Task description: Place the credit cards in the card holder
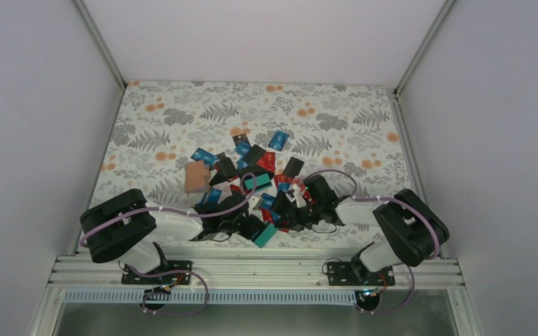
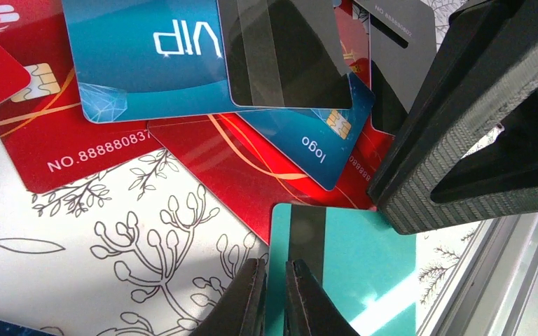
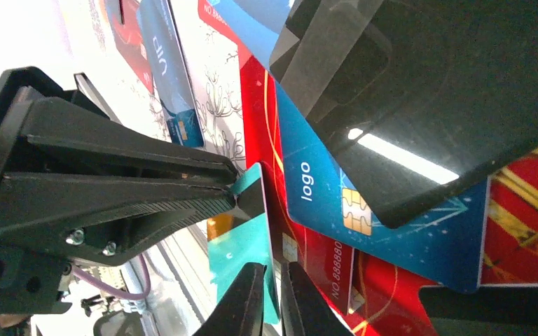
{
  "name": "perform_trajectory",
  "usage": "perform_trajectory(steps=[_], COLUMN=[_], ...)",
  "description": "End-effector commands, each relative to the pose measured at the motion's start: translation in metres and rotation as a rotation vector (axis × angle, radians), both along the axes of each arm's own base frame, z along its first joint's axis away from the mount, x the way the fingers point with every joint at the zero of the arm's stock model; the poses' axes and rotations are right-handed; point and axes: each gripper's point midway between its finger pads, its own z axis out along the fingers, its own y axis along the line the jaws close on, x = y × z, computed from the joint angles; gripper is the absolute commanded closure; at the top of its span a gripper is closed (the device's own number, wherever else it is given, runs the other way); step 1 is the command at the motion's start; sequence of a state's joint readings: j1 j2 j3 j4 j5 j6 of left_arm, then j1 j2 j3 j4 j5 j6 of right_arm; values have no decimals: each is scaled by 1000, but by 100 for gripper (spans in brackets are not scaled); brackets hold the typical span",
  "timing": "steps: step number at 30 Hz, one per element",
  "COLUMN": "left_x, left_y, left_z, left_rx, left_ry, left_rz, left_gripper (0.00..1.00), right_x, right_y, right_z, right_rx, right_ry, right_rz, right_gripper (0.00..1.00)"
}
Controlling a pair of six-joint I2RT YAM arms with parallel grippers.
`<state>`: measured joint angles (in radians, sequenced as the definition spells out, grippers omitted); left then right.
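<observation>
As the top view shows, the credit cards (image 1: 267,162) lie heaped at the middle of the floral table (image 1: 175,115). They overlap too much for a sure count: well over a dozen, in blue, red, black and teal. One card holder (image 1: 196,176), tan, lies at the pile's left edge, clear of both arms' tips. One teal card (image 1: 265,235) sits at the near edge, just beside the rail (image 1: 252,269).

Left wrist view: the left claw (image 2: 274,297) is pinched on the near edge of that teal card, its fingers all but together with only the card between them. The right claw (image 2: 396,210) meets the card's far corner. Of the cards behind it, at least three are red, two blue and two dark.

Right wrist view: the right claw's fingers stand nearly together with a teal sliver between them, so it appears clamped on the same card. The left claw grips a neighbouring corner. One card, two grips.

Handling, as a judgement: a card is light, thin, stiff yet springy, and glossy, so it is likely to slip. Lying flat it offers little purchase, so a lifted or overhanging edge, pinched across both faces, is the place to hold. The holder looks soft and light and would probably shift unless steadied.
</observation>
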<state>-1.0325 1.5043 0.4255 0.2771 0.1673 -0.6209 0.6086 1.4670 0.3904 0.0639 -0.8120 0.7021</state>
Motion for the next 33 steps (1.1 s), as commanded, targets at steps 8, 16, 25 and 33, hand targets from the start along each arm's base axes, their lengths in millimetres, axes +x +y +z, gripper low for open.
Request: perform_trajectory(steps=[8, 16, 25, 33], left_x=[-26, -17, -16, -26], left_y=[37, 34, 47, 35], left_z=[-39, -5, 29, 44], left_rx=[153, 111, 116, 205], left_ry=[110, 61, -36, -195], left_rz=[8, 40, 24, -30], left_gripper=[89, 88, 75, 51], right_x=[-7, -5, -2, 4], right_y=[0, 4, 7, 10], right_z=[-8, 5, 18, 29], right_rx=[-9, 32, 68, 89], right_ry=[42, 34, 41, 69], right_rz=[-6, -7, -15, -58], right_gripper=[95, 96, 96, 96])
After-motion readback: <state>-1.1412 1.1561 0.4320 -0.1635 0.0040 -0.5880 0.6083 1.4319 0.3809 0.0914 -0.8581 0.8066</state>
